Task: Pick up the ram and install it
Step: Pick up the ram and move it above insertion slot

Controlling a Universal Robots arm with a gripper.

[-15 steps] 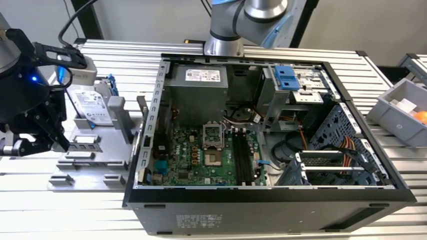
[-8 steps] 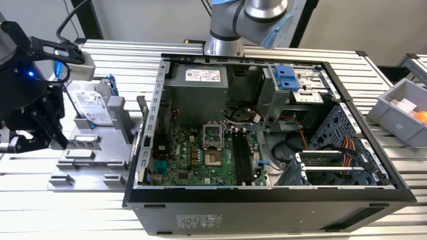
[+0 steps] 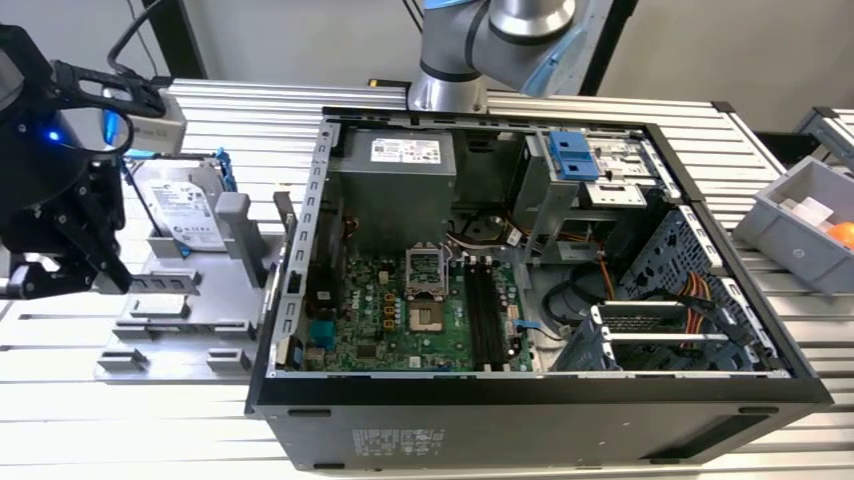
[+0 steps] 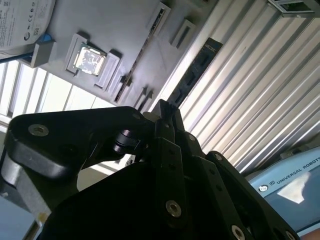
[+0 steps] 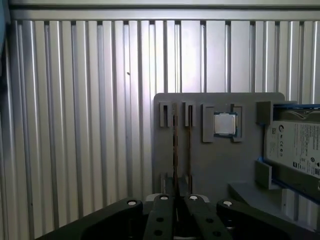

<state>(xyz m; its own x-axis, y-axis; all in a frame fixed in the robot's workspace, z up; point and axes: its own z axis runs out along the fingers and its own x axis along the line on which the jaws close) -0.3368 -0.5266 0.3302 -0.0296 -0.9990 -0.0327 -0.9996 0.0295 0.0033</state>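
Currently | end effector (image 4: 164, 108) clamped on ram (image 4: 197, 70) | gray fixture tray (image 5: 215, 165) holds processor chip (image 5: 225, 123), hard drive (image 5: 295, 147)

You can see the ram (image 5: 175, 145) in the first wrist view. It is a long, thin stick held on its edge in the gripper, above the grey holder (image 5: 220, 165). Seen edge-on, it looks like a dark, brownish line.
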